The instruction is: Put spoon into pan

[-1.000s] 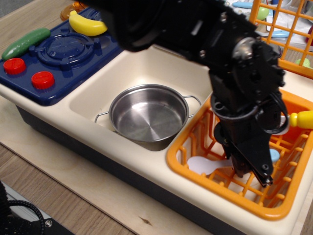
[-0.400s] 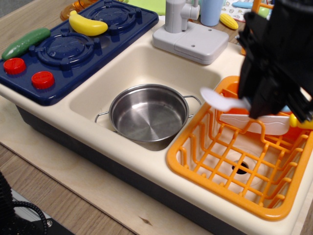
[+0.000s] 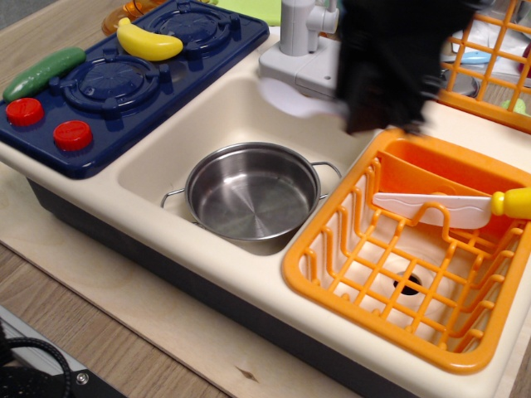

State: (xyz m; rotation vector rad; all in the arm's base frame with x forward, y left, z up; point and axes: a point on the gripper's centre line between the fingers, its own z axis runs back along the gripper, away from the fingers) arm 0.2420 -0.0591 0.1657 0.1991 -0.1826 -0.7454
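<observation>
The shiny steel pan (image 3: 251,195) with two wire loop handles sits empty in the cream sink (image 3: 178,141). My gripper (image 3: 380,116) is a motion-blurred black shape above the sink's back right corner, up and to the right of the pan. It is shut on the spoon. The spoon's white bowl (image 3: 290,98) sticks out to the left of the fingers, in the air over the back of the sink. The light blue handle is hidden by the gripper.
An orange dish rack (image 3: 332,274) stands right of the sink, holding a white-bladed knife with a yellow handle (image 3: 448,207). A grey faucet (image 3: 303,33) stands behind the sink. A blue stove (image 3: 116,83) at left carries a banana (image 3: 148,40) and a cucumber (image 3: 43,72).
The gripper took the spoon out of the orange rack, raised it, and carried it left. The spoon's bowl has gone from the rack floor to above the back of the sink.
</observation>
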